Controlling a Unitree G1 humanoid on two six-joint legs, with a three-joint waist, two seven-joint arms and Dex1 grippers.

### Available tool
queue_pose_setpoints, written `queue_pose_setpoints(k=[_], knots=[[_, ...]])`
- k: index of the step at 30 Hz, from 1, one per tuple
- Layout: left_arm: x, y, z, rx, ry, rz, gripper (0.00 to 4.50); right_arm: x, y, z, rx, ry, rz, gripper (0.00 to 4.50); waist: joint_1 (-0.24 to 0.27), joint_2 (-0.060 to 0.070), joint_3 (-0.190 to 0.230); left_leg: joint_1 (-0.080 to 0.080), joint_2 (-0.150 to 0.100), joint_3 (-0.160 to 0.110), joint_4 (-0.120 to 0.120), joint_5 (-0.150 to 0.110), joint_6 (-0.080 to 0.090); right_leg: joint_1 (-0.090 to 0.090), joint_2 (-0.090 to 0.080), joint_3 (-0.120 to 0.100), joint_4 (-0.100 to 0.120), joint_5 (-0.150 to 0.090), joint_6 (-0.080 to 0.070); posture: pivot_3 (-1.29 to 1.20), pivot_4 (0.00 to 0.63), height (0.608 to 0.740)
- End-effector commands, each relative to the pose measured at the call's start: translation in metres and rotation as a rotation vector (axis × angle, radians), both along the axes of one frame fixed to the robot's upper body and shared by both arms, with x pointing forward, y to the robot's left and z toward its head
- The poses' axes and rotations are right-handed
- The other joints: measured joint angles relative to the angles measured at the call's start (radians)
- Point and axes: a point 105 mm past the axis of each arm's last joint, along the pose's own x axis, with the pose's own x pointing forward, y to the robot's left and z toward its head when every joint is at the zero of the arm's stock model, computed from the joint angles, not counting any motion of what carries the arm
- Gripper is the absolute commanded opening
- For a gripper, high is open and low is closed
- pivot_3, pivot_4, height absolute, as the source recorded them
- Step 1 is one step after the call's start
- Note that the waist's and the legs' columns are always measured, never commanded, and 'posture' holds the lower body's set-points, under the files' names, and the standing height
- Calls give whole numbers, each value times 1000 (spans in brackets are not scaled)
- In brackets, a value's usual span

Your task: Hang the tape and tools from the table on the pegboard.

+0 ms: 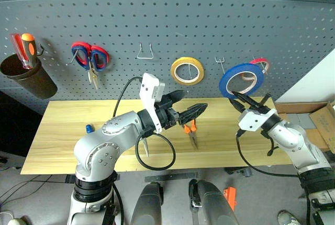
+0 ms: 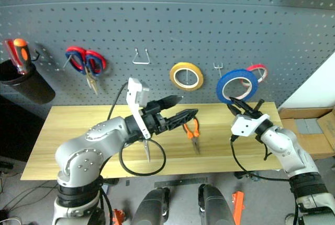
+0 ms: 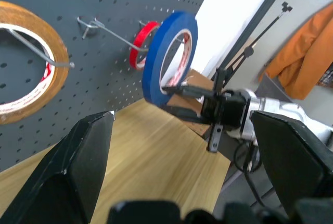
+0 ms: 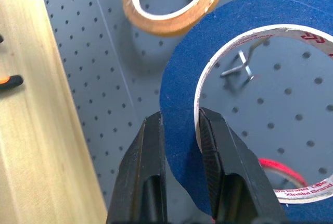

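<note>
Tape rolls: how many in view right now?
3. The yellow roll hangs on a pegboard hook; the red roll hangs on a hook farther right; the blue tape is pinched in the right gripper before the board.

Only readable bit I can spot is red print on the white inner core of the blue tape, looks like "Xinrabi tape", partly cut off. The yellow tape has red marks too, but unreadable.
</note>
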Motion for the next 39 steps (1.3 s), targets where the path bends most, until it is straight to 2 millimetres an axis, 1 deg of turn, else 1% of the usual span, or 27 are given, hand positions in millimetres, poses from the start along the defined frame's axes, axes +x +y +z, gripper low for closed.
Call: queue_pose_setpoints(k=[1,4,7,12,16,19,21,27,31,33,39], knots=[[-5,-1,7,-16,-42,-10,4500,0,7,7,15,-29,44,361,0,0,0,0,0,0,0,0,0,0,0,0,1,0,0,131,245,740],[-5,-2,8,-19,-44,-11,4500,4,11,3,12,1,66,361,-1,0,0,1,0,0,0,1,-1,0,0,0,3,0,-1,131,246,740],[-2,-1,10,-19,-52,0,4500,9,10,-3,9,45,73,361,0,0,0,2,0,0,0,3,-1,0,0,0,3,1,-2,131,245,740],[5,-1,12,-20,-64,9,4500,20,6,-8,5,92,61,361,0,0,0,2,0,0,0,4,-1,0,0,0,4,2,-3,131,247,740],[8,-7,14,-31,-75,-1,4500,30,1,-12,9,127,39,361,0,0,0,3,0,1,0,4,-1,1,0,0,4,2,-3,127,247,740],[7,-9,14,-32,-77,-7,4500,33,0,-10,2,123,43,361,0,0,0,3,0,1,0,5,-1,1,0,0,4,3,-3,127,247,740],[6,-8,13,-30,-77,-8,4500,35,-1,-6,6,106,44,361,0,0,0,3,0,1,0,5,-1,1,0,0,4,3,-3,126,250,740],[6,-7,12,-24,-77,-5,4500,30,-4,0,-6,55,34,361,0,0,0,2,0,1,0,5,-1,0,0,0,4,3,-3,126,250,740],[6,-7,12,-28,-79,-6,4500,19,-4,-9,-62,49,26,361,3,0,0,2,0,0,-1,5,-2,0,0,-1,4,3,-3,124,241,740],[6,-8,12,-31,-79,-10,4500,14,-3,-9,-75,43,29,361,3,0,0,1,0,0,-1,5,-2,0,0,-1,3,3,-3,124,241,740],[8,-12,14,-45,-83,-18,4500,10,2,-7,-101,38,33,361,-2,0,0,2,0,1,-1,5,-3,0,0,0,4,3,-3,124,241,740]])
